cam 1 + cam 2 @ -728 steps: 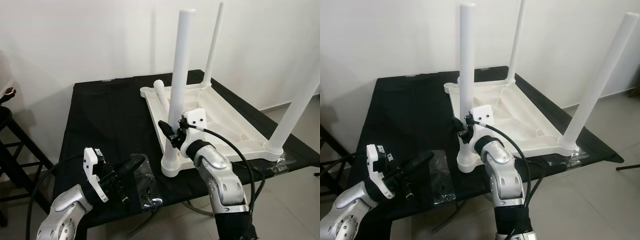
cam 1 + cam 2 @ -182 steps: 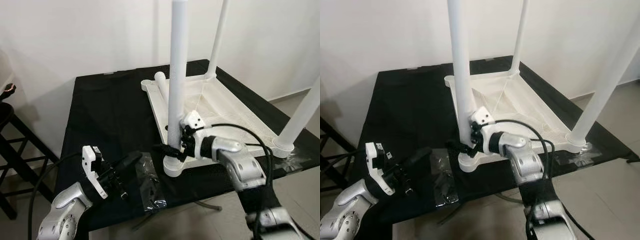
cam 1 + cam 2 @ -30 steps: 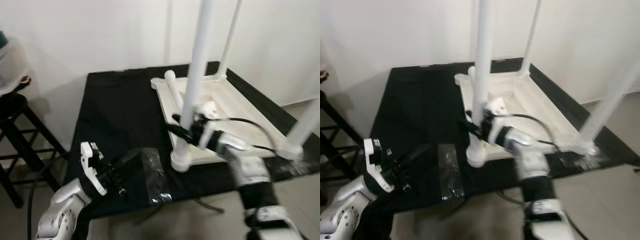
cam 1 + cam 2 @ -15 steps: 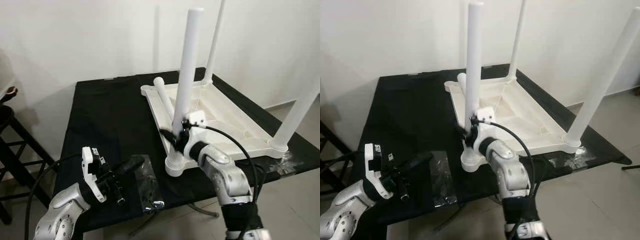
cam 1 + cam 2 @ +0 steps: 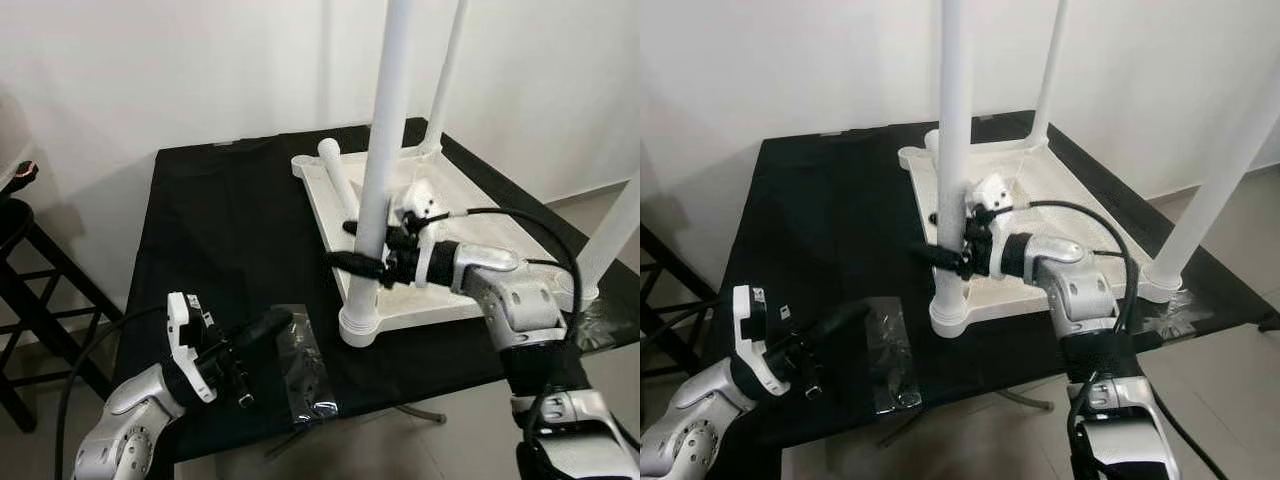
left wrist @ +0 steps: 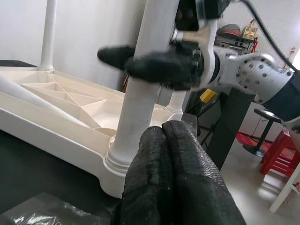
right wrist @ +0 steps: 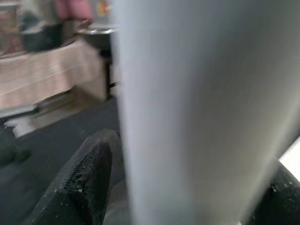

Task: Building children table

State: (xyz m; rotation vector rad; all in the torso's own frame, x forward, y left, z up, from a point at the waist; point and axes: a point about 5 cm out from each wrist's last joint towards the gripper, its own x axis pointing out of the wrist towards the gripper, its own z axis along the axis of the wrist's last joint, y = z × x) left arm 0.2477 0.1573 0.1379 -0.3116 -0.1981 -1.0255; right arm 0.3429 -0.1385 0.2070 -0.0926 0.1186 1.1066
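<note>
The white children's table (image 5: 325, 215) lies upside down on a black worktable (image 5: 220, 230). Three of its legs stand upright. My right gripper (image 5: 347, 245) is open around the lower part of the near leg (image 5: 385, 130), one black finger on each side; the right wrist view has that leg (image 7: 187, 117) loose between the fingers (image 7: 79, 183). A fourth, loose leg (image 5: 337, 175) lies across the table's back left corner. My left gripper (image 5: 270, 323) is shut on nothing and rests low at the front left, pointing at the near leg's base (image 6: 115, 159).
A clear plastic bag (image 5: 305, 375) lies at the worktable's front edge beside the left gripper. A dark stool (image 5: 20, 260) stands to the left. White wall runs behind. The right-hand leg (image 5: 615, 235) rises near the worktable's right edge.
The whole picture has shifted with the camera. My right forearm now reaches the near leg from the right instead of from the front, with the fingers open around it. The left gripper stays put.
</note>
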